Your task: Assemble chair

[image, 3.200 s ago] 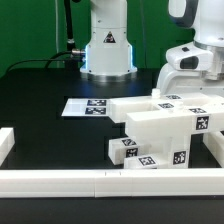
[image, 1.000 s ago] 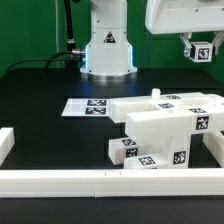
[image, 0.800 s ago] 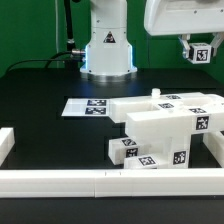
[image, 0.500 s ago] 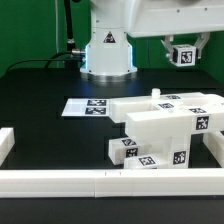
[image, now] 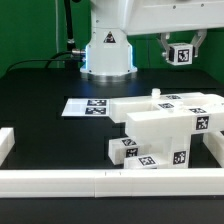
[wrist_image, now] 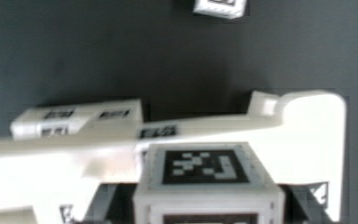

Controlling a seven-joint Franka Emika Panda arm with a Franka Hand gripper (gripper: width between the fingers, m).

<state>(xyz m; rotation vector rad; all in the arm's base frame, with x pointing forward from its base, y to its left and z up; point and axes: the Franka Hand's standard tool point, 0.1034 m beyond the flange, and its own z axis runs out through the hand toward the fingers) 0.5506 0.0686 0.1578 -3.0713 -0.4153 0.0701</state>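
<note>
My gripper (image: 180,56) hangs high at the exterior view's upper right, shut on a small white square chair block (image: 181,52) with a black-and-white tag. In the wrist view the same block (wrist_image: 202,165) sits between my dark fingers (wrist_image: 105,203), its tag facing the camera, and my gripper (wrist_image: 202,198) is at the frame's edge. The partly joined chair (image: 165,125), made of white blocky parts with several tags, stands on the black table below and slightly to the exterior view's left of the held block. It also shows in the wrist view (wrist_image: 149,130).
The marker board (image: 88,107) lies flat left of the chair. The low white border rail (image: 100,180) runs along the front and turns up at the left. The robot base (image: 107,50) stands at the back. A small tagged white thing (wrist_image: 220,8) lies on the table.
My gripper rose from the chair's right side with the tagged block in it, then moved toward the exterior view's left. The chair has not moved.
</note>
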